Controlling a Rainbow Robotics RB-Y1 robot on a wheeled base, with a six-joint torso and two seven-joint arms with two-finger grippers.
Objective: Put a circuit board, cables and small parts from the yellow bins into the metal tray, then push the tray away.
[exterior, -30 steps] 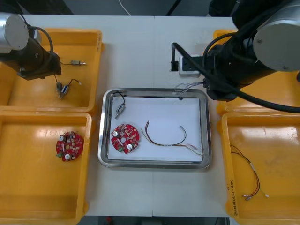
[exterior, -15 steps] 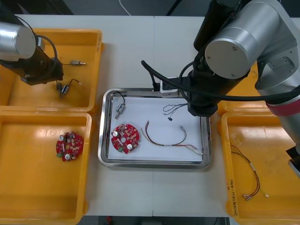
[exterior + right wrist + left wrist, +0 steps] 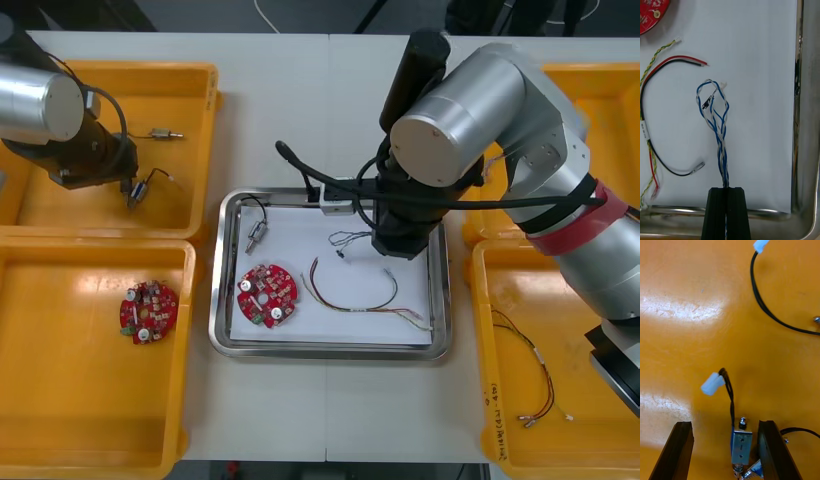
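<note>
Right wrist view is showing what the arm is hiding in the front view. The right gripper [image 3: 727, 193] fingers are pressing together on the twisted blue and white cable [image 3: 720, 127]. The cable's looped end is lying out over the white inside of the metal tray [image 3: 805, 123]. It is sitting near the red and yellow cable [image 3: 681, 58], not touching it.

Front view is giving the layout. The right arm is reaching over the far middle of the tray. A circuit board [image 3: 266, 294] is lying in the tray's near left part.

Versus a second ago, the right arm has swung in from the tray's far right corner. The blue and white cable is now hanging over the white inside instead of across the far rim. The left arm has barely shifted.

The left gripper [image 3: 724, 423] is sitting low in the far left yellow bin [image 3: 685, 333]. Its fingers are standing wide apart, gripping nothing. A small metal part [image 3: 741, 444] is lying between them, nearer one finger, and I can't tell if they are touching. Its black lead is running away from the fingers.
</note>
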